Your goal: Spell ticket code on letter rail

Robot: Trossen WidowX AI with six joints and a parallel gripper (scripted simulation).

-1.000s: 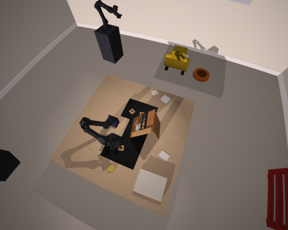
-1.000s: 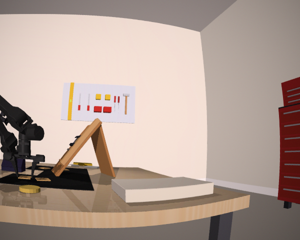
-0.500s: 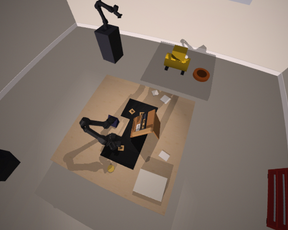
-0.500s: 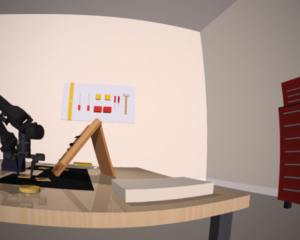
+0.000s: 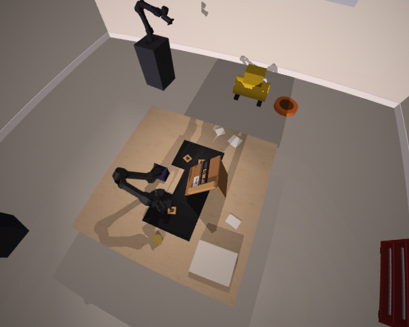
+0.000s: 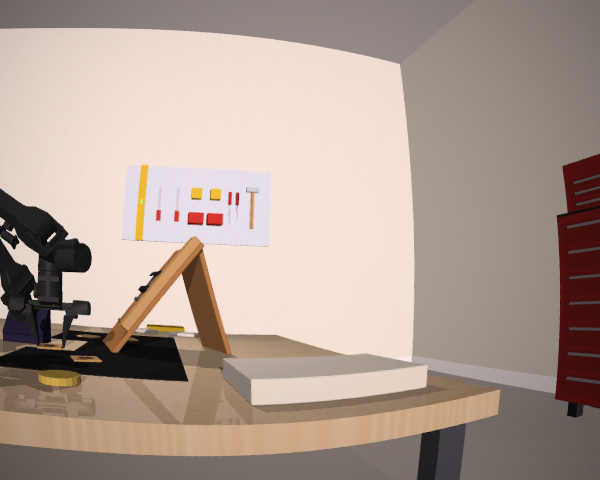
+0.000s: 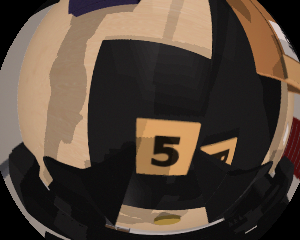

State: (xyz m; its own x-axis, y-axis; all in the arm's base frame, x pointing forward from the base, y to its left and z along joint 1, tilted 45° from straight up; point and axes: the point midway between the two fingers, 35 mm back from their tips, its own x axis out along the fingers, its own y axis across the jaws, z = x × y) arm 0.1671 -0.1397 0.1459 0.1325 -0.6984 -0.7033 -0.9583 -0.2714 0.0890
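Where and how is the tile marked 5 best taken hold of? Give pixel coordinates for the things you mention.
By two opposite side edges, coming straight down from above. The tile marked 5 (image 7: 168, 146) is thin and lies flat on the black mat (image 5: 176, 225) (image 6: 150, 361) (image 7: 115, 100), so its edges seem the only good purchase. The gripper (image 6: 50, 345) points down and is shut on it, across its sides, leaving the numeral visible.

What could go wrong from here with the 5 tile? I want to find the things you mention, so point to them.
The gripper (image 5: 162, 210) (image 6: 49, 345) (image 7: 165, 151) is shut on the 5 tile (image 6: 49, 346) (image 7: 165, 147), low over the black mat (image 5: 178, 225) (image 6: 135, 361) (image 7: 125, 90).

1. A finger could nudge the neighbouring tile (image 5: 171, 210) (image 6: 85, 358) (image 7: 225, 150), which lies close beside.
2. The thin tile may slip or twist when lifted.
3. It may catch on the tilted board (image 5: 217, 169) (image 6: 158, 289) (image 7: 262, 45).
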